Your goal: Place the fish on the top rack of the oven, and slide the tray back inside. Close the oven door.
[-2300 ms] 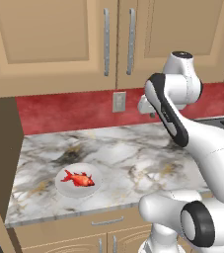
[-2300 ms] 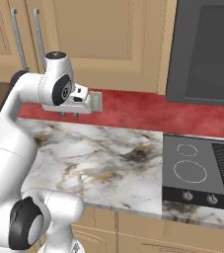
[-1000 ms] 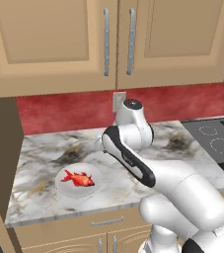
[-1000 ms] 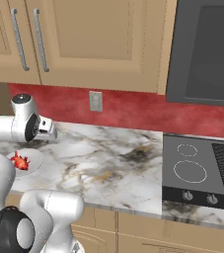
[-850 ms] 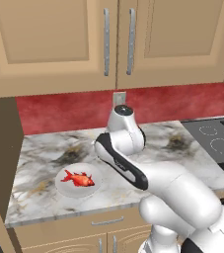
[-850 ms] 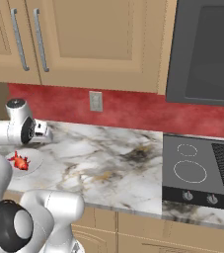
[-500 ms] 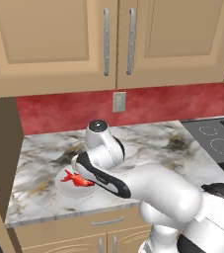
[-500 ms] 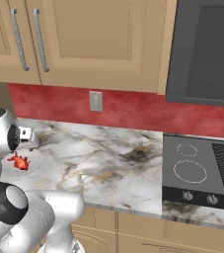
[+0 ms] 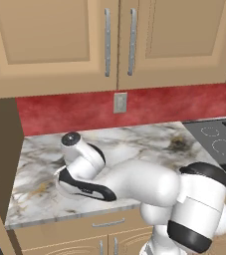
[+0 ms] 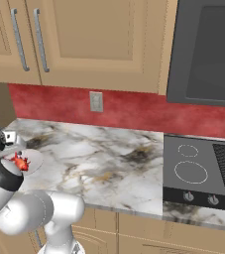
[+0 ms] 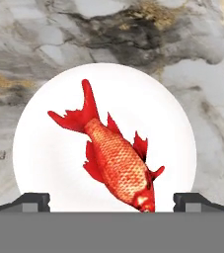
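The red-orange fish (image 11: 114,154) lies on a round white plate (image 11: 44,148) on the marble counter, its head toward my fingertips and its tail pointing away. My gripper (image 11: 112,201) hangs just above the plate and stands open, one dark fingertip (image 11: 33,200) left of the fish's head and the other well to its right, touching nothing. In the right base view the fish (image 10: 20,162) and plate (image 10: 35,159) sit at the counter's left end beside my hand. The cooktop's black knob strip (image 10: 199,198) lies far right; the oven's door, top rack and tray are out of view.
The white arm (image 9: 134,184) bends low across the left part of the counter (image 9: 149,144). A black cooktop (image 10: 198,166) is set in the counter at the right, under a dark appliance (image 10: 203,49). Tan wall cabinets (image 9: 119,40) hang above a red backsplash.
The arm has swung from the right, down and to the left, until the hand hangs over the plate with the fish. The fingers stay apart; the fish has not moved.
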### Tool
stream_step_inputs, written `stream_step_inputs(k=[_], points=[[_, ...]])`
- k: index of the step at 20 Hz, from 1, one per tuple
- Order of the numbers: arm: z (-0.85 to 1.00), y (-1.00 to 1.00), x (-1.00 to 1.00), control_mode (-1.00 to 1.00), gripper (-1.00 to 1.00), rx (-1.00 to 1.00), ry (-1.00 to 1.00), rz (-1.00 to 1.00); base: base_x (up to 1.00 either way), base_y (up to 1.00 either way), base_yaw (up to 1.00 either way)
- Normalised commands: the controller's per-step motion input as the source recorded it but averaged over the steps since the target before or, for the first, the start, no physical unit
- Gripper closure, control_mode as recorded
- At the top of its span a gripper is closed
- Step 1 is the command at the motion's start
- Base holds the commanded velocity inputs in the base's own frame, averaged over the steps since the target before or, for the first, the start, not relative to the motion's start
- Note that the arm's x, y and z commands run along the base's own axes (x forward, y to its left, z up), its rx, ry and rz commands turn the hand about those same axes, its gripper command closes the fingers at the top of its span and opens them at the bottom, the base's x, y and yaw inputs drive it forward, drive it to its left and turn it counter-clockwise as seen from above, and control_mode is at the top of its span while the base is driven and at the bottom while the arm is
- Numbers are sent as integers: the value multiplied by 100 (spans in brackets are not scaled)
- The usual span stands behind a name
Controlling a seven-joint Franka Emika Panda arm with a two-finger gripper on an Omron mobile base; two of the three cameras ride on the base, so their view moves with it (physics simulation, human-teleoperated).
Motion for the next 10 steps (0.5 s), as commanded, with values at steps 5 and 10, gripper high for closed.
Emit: stream_step_inputs(k=[5, 10], points=[[-2, 0, 0, -100, -100, 0, -1, 0, 0, 0, 0], [-31, 0, 0, -100, -100, 0, -4, 2, 0, 0, 0]])
